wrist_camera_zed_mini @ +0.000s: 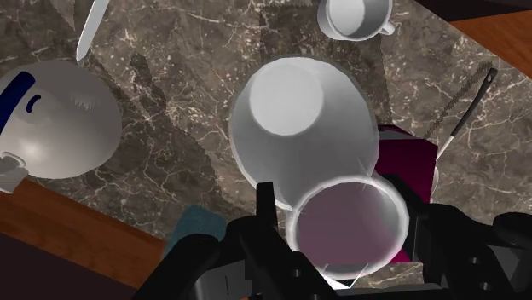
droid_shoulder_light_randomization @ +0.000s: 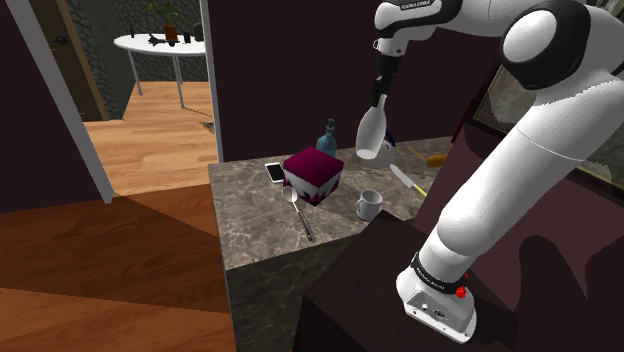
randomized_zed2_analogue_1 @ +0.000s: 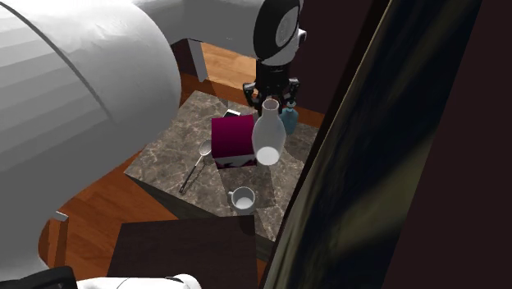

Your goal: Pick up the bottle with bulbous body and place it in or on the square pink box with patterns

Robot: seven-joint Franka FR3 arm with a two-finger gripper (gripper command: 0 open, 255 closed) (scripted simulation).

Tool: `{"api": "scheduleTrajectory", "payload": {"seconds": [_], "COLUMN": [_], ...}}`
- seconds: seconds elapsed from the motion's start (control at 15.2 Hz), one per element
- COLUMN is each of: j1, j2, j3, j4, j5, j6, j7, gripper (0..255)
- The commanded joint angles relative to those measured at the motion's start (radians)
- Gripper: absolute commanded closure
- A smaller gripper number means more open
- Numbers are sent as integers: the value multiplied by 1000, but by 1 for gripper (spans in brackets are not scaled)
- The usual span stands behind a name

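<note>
Hand [droid_shoulder_light_randomization: 379, 97] closed on the narrow neck of the white bulbous bottle [droid_shoulder_light_randomization: 370, 135], hanging clear above the worktop [droid_shoulder_light_randomization: 260, 225] beside the magenta patterned box [droid_shoulder_light_randomization: 313, 175]; likely stiff, smooth, slip-prone, breakable and bottom-heavy, so best gripped just under the lip.

Adequately lit throughout. Soft shadows cross the wooden floor [droid_shoulder_light_randomization: 120, 250] and marble counter [droid_shoulder_light_randomization: 255, 215]; light seemingly comes from above.

Home: marble counter [droid_shoulder_light_randomization: 255, 222], mug [droid_shoulder_light_randomization: 369, 205], spoon [droid_shoulder_light_randomization: 300, 212], wood floor [droid_shoulder_light_randomization: 150, 150], round table [droid_shoulder_light_randomization: 135, 43] with plant [droid_shoulder_light_randomization: 168, 15].
</note>
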Motion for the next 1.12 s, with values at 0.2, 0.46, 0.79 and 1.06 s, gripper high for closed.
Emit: {"api": "scheduleTrajectory", "payload": {"seconds": [0.2, 0.46, 0.79, 1.06], "j1": [19, 50, 81, 91], "j2": [28, 96, 209, 331], "j3": [20, 52, 83, 101], "j4": [96, 226, 431, 648], "j5": [17, 51, 99, 147], "j6": [-72, -143, -247, -351], "j7": [29, 84, 144, 187], "gripper": [255, 255, 255, 255]}}
